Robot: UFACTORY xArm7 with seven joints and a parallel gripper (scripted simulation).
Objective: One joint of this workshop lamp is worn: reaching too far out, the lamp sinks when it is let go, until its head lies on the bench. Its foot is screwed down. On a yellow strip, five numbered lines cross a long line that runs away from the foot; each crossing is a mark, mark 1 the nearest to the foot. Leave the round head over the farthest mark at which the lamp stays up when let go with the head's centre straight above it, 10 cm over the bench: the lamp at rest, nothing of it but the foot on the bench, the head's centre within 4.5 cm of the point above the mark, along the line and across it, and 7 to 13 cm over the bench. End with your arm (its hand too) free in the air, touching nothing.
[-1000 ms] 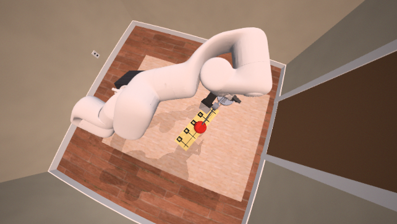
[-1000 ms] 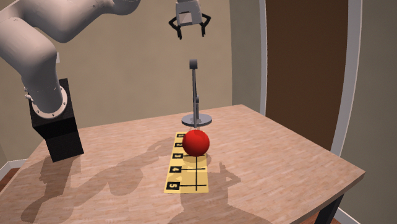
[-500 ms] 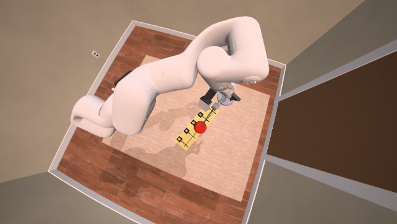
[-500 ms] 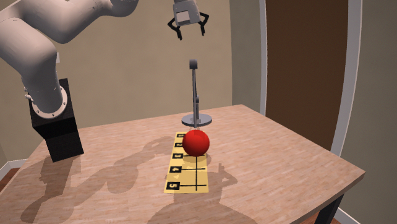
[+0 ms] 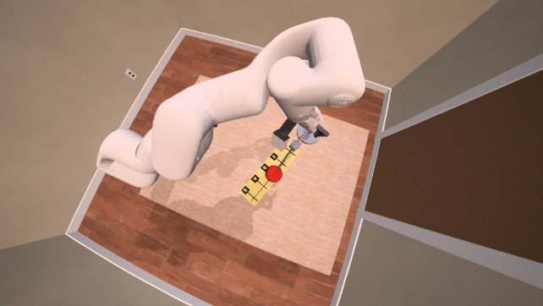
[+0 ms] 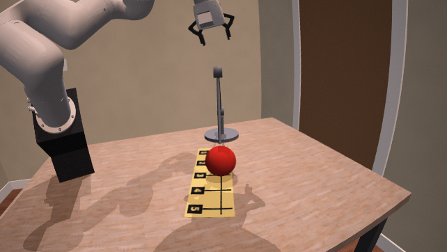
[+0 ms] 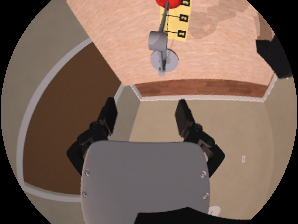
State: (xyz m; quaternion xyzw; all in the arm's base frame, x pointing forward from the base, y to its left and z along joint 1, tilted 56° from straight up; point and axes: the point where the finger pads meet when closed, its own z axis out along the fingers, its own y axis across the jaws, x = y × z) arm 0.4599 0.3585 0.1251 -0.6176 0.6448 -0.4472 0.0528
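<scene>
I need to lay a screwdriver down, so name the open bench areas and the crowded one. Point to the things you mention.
Open: the bench right of the yellow strip (image 6: 209, 200) in the exterior view, toward the door (image 6: 344, 69), and the stretch between strip and black pedestal (image 6: 63, 143). Crowded: the line from lamp foot (image 6: 209, 136) to red head (image 6: 221, 161), under the open gripper (image 6: 216, 41).

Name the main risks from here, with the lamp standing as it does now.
The open tool hangs above the lamp's upper joint, so coming down carelessly could knock the linkage and swing the head sideways off the long line.

The red head hangs out over the yellow strip on a worn joint; if pulled toward mark 5, it may sink to the bench once released.
</scene>
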